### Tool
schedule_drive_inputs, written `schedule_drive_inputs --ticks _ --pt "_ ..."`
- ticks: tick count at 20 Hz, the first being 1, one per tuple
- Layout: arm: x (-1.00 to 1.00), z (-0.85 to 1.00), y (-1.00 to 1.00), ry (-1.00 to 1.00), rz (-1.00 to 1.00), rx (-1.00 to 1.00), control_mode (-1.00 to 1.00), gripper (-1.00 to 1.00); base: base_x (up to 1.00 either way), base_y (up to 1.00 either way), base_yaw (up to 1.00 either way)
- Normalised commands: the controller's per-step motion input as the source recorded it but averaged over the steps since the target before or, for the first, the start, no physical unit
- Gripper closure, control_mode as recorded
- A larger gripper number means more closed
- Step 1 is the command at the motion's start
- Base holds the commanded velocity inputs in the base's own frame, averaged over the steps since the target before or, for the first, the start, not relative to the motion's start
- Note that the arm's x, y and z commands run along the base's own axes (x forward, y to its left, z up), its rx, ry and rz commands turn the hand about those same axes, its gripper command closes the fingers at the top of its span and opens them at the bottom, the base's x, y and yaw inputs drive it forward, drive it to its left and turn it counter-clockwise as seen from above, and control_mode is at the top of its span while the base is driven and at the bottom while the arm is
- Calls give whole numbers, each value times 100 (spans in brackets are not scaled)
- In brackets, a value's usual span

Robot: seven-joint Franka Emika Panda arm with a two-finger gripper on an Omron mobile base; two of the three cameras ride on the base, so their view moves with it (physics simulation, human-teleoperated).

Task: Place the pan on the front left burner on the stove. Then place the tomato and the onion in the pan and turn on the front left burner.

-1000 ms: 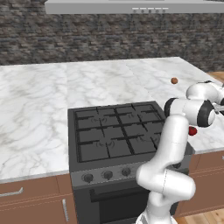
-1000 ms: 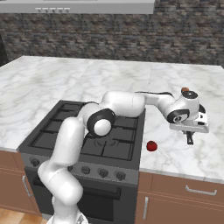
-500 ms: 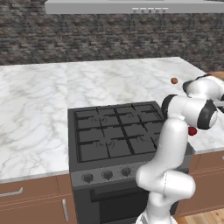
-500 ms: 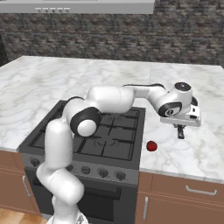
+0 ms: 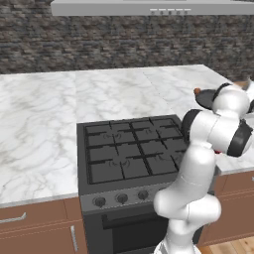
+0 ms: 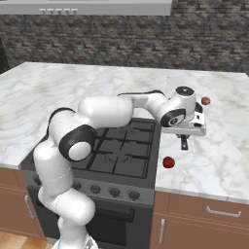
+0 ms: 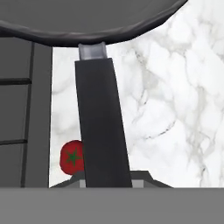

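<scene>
My gripper (image 6: 186, 132) is shut on the straight dark handle (image 7: 101, 127) of the pan (image 7: 87, 22), which I hold above the marble counter just right of the stove (image 6: 121, 190). My hand view shows part of the pan's dark rim (image 5: 205, 97). The handle's end (image 6: 184, 143) sticks out below the hand. The red tomato (image 6: 168, 162) lies on the counter near the front edge, below the handle, and shows as the tomato (image 7: 71, 158) beside it. The brown onion (image 6: 205, 101) rests farther back on the counter. Nothing sits on the front left burner (image 5: 119, 167).
The counter (image 5: 39, 124) runs to both sides of the stove, with a stone wall behind and a range hood (image 5: 149, 7) above. Knobs (image 5: 120, 198) line the stove front. The other grates carry nothing.
The hand has swung left with the pan, from over the right counter toward the stove's right edge. Tomato and onion have stayed put.
</scene>
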Motion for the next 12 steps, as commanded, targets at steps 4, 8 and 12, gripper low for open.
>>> schedule_drive_inputs --ticks 4,8,12 --pt "-1 6 67 0 9 0 -100 100 0 0 0" --pt "-1 6 61 0 11 0 -100 100 0 0 0" --pt "0 4 54 0 13 0 -100 100 0 0 0"
